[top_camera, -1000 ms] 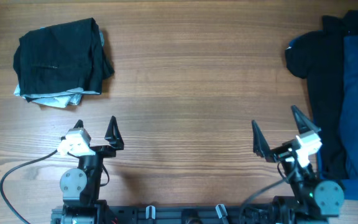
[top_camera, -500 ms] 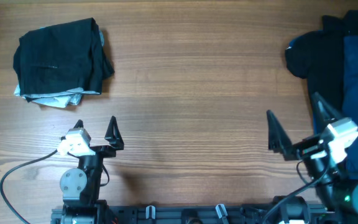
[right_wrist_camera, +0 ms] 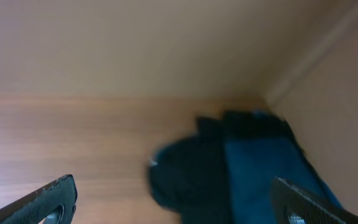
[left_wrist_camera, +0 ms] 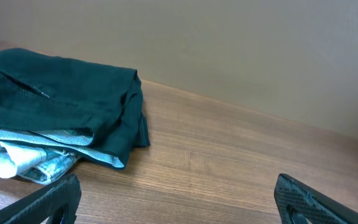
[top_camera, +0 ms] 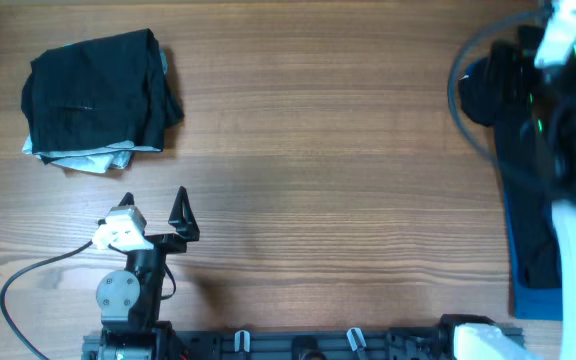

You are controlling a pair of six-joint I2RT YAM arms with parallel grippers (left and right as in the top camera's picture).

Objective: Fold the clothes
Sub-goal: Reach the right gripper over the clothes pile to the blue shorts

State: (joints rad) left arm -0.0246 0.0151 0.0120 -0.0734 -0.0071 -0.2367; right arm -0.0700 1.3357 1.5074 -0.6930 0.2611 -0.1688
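A folded stack of dark clothes (top_camera: 93,95) with a light patterned piece underneath lies at the far left; it also shows in the left wrist view (left_wrist_camera: 61,93). A loose heap with a black garment (top_camera: 488,90) and a blue garment (top_camera: 533,298) lies at the right edge. My left gripper (top_camera: 154,212) rests open and empty near the front, well short of the stack; its fingers (left_wrist_camera: 178,183) are wide apart over bare wood. My right arm (top_camera: 568,130) is raised over the heap, blurred. My right gripper (right_wrist_camera: 173,182) is open and empty, above the black garment (right_wrist_camera: 191,171) and the blue garment (right_wrist_camera: 260,165).
The wooden table (top_camera: 318,150) runs between the two clothes piles. A black cable (top_camera: 18,280) loops at the front left by the left arm's base. A plain wall (left_wrist_camera: 229,43) stands behind the table's far edge.
My right arm has risen from the front right and swung far back over the heap of clothes, still open. The left arm and the folded stack have not moved.
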